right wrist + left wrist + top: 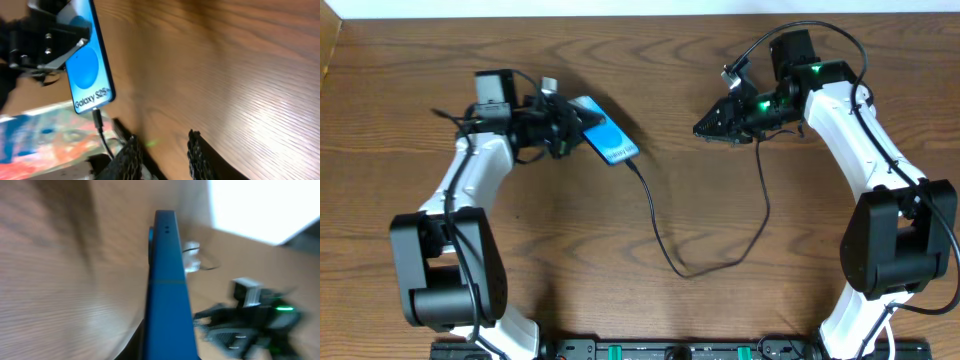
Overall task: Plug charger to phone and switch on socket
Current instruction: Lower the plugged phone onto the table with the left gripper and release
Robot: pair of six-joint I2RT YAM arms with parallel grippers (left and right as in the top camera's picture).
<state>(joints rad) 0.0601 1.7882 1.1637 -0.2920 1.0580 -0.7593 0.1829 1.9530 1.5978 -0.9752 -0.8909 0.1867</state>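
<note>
The phone, its screen bright blue, is tilted up off the wooden table with my left gripper shut on its upper left end. In the left wrist view only its blue edge shows. The charger, a thin black cable, has its small tip plugged into the phone's lower end. It loops across the table and runs up under my right arm, where its other end is hidden. My right gripper is open with only bare wood between its fingers, and sits to the right of the phone. The socket is partly in view.
A black rail runs along the table's front edge between the two arm bases. The table's far edge meets a white strip at the top. My right arm reaches in over the cable's right-hand stretch.
</note>
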